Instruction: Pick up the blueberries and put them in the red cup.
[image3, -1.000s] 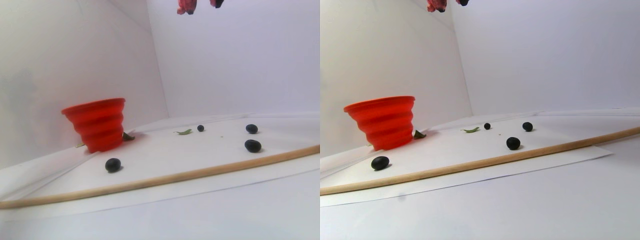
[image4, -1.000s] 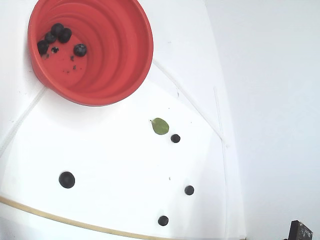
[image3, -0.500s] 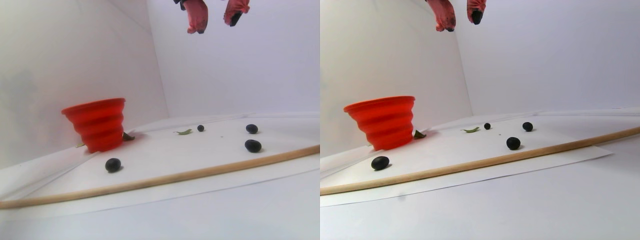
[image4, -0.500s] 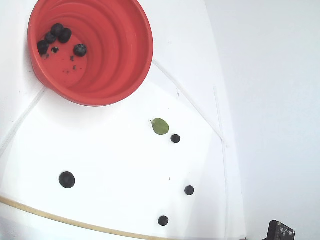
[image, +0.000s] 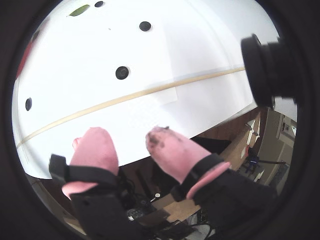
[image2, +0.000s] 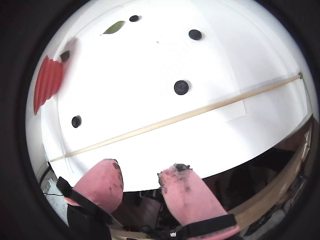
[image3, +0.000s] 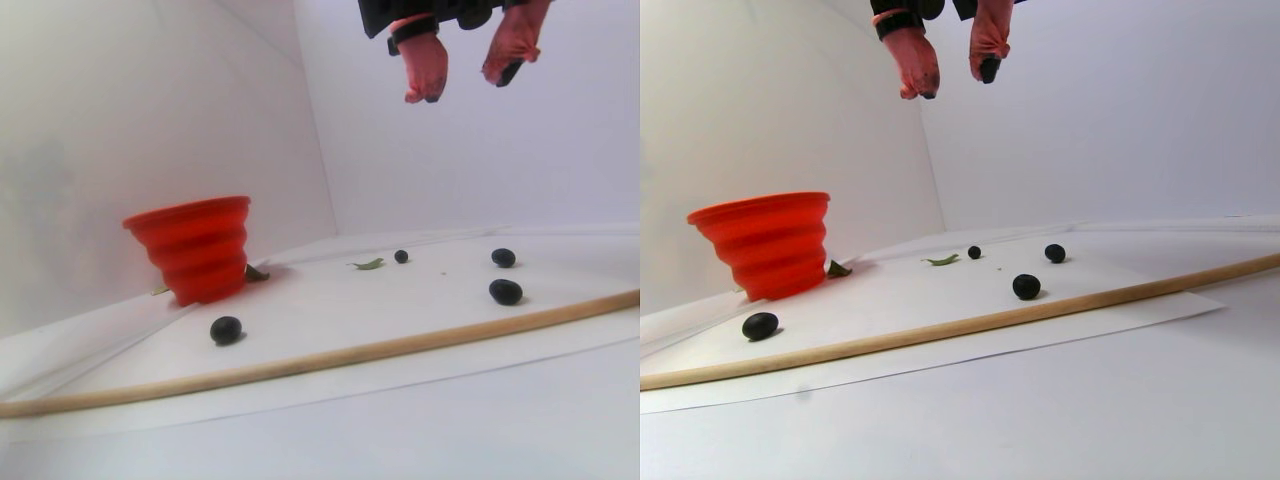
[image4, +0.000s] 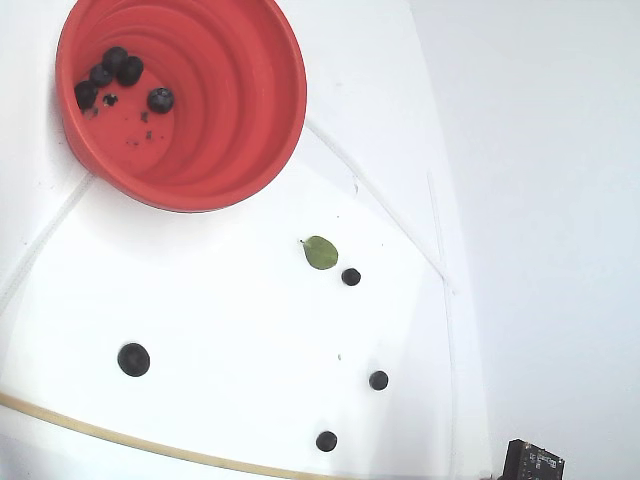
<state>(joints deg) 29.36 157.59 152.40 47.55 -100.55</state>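
Several loose blueberries lie on the white sheet: one to the left (image4: 134, 359), one by the leaf (image4: 351, 277), two lower right (image4: 378, 380) (image4: 326, 441). Several more blueberries (image4: 159, 99) rest on the bottom of the red cup (image4: 230, 90), which stands at the sheet's far left in the stereo pair view (image3: 195, 250). My gripper (image3: 465, 87) hangs high above the sheet, open, its pink-covered fingers empty. In both wrist views the gripper (image: 125, 137) (image2: 144, 172) sits over the table's near edge, and the nearest blueberry (image2: 181, 87) lies beyond the stick.
A thin wooden stick (image3: 330, 357) lies across the sheet's front edge. A small green leaf (image4: 320, 252) lies near the middle, another by the cup's foot (image3: 255, 272). White walls close the back and left. A black camera lens (image: 265, 65) sticks out on the right.
The open gripper has come down from the top edge of the stereo pair view. A black part in the fixed view's bottom right corner has slid left. The berries have not moved.
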